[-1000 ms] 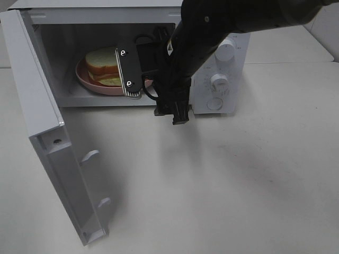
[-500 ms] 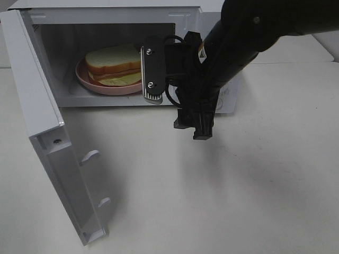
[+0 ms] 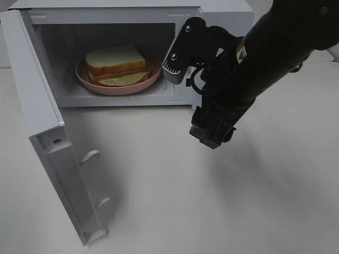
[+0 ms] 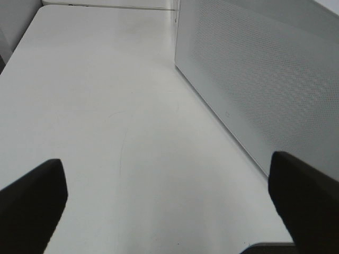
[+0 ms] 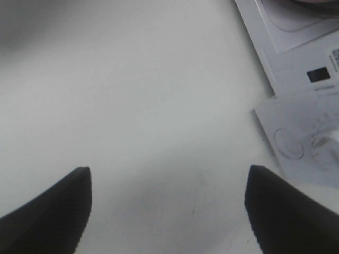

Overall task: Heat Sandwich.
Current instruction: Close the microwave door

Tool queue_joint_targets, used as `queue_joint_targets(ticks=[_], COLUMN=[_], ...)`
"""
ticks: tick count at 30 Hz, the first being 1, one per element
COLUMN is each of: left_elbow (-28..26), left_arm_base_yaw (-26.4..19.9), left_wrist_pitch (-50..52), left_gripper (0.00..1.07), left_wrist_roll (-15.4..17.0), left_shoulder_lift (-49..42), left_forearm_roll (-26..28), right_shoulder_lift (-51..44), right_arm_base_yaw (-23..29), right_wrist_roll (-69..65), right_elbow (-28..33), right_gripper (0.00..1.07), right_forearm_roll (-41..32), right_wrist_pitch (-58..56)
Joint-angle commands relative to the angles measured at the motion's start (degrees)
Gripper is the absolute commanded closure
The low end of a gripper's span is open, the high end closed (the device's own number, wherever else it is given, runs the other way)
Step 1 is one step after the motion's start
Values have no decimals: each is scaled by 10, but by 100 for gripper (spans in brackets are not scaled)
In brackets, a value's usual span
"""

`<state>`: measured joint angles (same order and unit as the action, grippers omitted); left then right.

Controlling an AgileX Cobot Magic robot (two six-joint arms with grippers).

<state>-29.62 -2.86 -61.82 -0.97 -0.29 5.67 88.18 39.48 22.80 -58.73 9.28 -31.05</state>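
The sandwich (image 3: 116, 61), white bread with a pink ham layer and pale filling, lies on a round pink plate (image 3: 83, 78) inside the open microwave (image 3: 222, 8). My right gripper (image 3: 177, 71) hangs just outside the cavity's right edge, in front of the control panel, open and empty. In the right wrist view its two dark fingertips stand wide apart around the right gripper's gap (image 5: 167, 211) over bare table, with the control panel (image 5: 304, 140) off to one side. My left gripper (image 4: 169, 211) is open over the table beside the microwave's perforated side wall (image 4: 254, 79); the high camera does not show it.
The microwave door (image 3: 42, 121) stands swung out to the left toward the table's front, with its latch hooks (image 3: 91, 155) facing the middle. The white table (image 3: 175, 190) stretches in front of the oven. My right arm (image 3: 265, 58) covers the knobs.
My right gripper has drawn back out of the microwave opening and moved right, now fronting the control panel. The sandwich and plate stay inside, now fully in sight.
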Motion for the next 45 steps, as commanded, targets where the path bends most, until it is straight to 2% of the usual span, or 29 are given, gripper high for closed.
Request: queue_joint_targets(ticks=[1,8,15,36,45], left_elbow=[2,2,2,2,2], left_arm_base_yaw=[3,3,3,3,3], left_wrist_pitch=[6,6,6,6,6], left_gripper=[9,9,9,9,9], left_wrist_roll=[2,2,2,2,2], left_shoulder_lift=[-11,-11,-11,-11,-11], left_forearm_roll=[6,6,6,6,6], right_shoulder_lift=[-45,-109,-190,-368,-482], right_arm_base_yaw=[-1,-1,-1,-1,-2], right_wrist_roll=[-70,-138,-196,-246,-251], right_elbow=[33,80,123,123,123], right_gripper=[30,31,31,31,31], right_forearm_roll=[-1,-24,-24,-22,-18], right_wrist_pitch=[-7,-22,-93,-296,-351])
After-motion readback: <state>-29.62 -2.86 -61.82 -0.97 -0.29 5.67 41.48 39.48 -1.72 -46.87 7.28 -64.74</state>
